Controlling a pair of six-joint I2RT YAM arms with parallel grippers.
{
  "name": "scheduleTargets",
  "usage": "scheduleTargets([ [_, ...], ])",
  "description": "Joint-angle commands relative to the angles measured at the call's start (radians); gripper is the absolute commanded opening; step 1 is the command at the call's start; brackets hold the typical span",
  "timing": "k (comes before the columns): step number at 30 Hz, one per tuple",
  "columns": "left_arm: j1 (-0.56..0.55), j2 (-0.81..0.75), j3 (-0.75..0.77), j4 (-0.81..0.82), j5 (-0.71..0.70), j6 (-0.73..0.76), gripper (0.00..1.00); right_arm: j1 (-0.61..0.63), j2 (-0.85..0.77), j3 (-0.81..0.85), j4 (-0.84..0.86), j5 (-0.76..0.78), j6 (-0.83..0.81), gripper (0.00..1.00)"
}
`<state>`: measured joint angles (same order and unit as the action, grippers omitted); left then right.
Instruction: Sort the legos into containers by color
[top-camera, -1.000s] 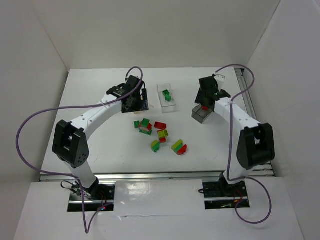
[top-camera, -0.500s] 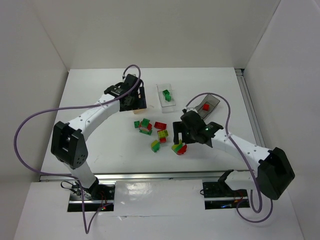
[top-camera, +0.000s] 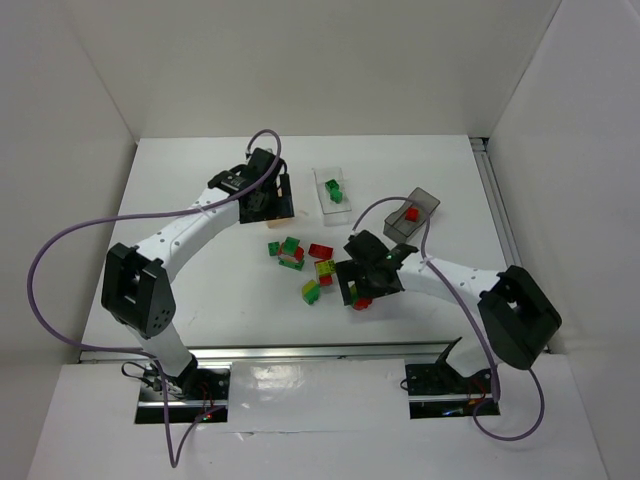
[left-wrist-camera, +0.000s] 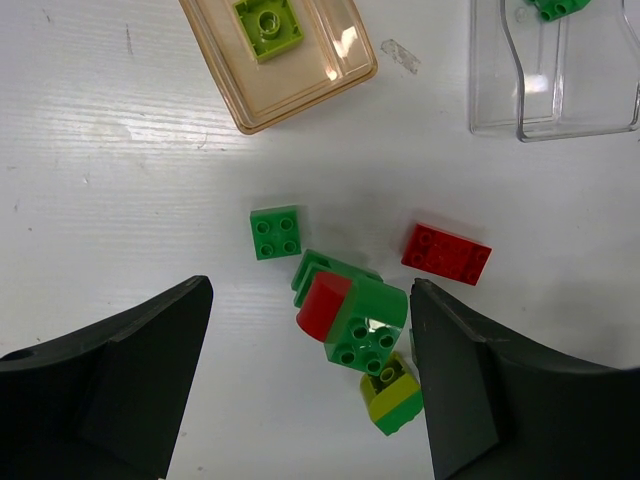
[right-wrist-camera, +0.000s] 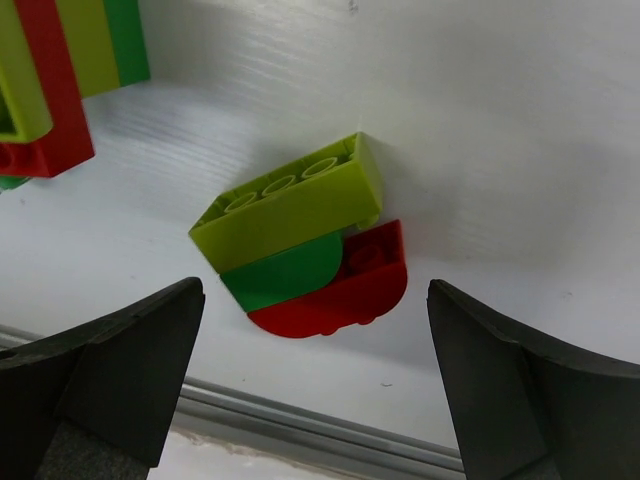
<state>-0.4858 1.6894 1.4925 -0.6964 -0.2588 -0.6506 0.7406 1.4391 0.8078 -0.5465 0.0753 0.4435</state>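
since a second ago the right arm swings off the grey bin (top-camera: 428, 200) and down to the 5 o'clock edge of the loose legos (top-camera: 322, 250). the left arm barely shifts.

the right fingers (top-camera: 355, 285) are spread wide, holding nothing, and straddle a stack (right-wrist-camera: 300, 240) lying on the desk (top-camera: 200, 300): a yellow-green brick, a green curved piece and a red curved piece stuck together. the left fingers (top-camera: 268, 203) are also wide and empty. they hover near the tan bin (left-wrist-camera: 300, 95), which holds one yellow-green lego. the clear bin (top-camera: 340, 215) holds green and the grey bin holds red.

the likely risks:
- the stack sits skewed to the closing line, so a squeeze could twist it or pinch only the rounded red edge and let it slip.
- lifted whole, three colours could land in one bin, so it probably needs pulling apart first.
- another stack at 10 o'clock in the wrist view lies near enough to be nudged.
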Motion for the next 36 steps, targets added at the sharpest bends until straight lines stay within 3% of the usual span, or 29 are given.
scheduleTargets([
  [1, 0.004, -0.022, 0.034, -0.003, 0.012, 0.02, 0.89, 0.008, 0.021, 0.034, -0.024, 0.092, -0.015, 1.0],
  [6, 0.004, -0.011, 0.034, 0.006, 0.021, 0.02, 0.89, -0.006, 0.067, 0.021, 0.059, 0.123, -0.078, 0.94],
  [12, 0.004, 0.007, 0.034, 0.015, 0.049, 0.011, 0.89, -0.006, 0.058, 0.002, 0.149, 0.078, -0.1, 0.94],
  [19, 0.004, 0.007, 0.046, 0.015, 0.044, 0.054, 0.89, -0.006, 0.058, 0.021, 0.16, 0.069, -0.082, 0.73],
  [22, 0.015, 0.007, 0.104, 0.003, 0.044, 0.095, 0.89, -0.015, 0.034, 0.021, 0.151, 0.08, -0.081, 0.72],
  [24, 0.03, 0.019, 0.143, -0.006, 0.088, 0.115, 0.89, -0.015, 0.034, 0.021, 0.141, 0.089, -0.081, 0.74],
  [27, 0.042, 0.019, 0.155, -0.006, 0.121, 0.126, 0.89, -0.015, 0.066, 0.031, 0.141, 0.1, -0.091, 0.9],
  [33, 0.052, 0.029, 0.164, -0.006, 0.153, 0.137, 0.89, -0.015, 0.116, 0.076, 0.141, 0.139, -0.077, 0.88],
  [36, 0.052, 0.029, 0.146, -0.006, 0.162, 0.137, 0.89, -0.015, 0.06, 0.09, 0.094, 0.201, -0.024, 0.98],
])
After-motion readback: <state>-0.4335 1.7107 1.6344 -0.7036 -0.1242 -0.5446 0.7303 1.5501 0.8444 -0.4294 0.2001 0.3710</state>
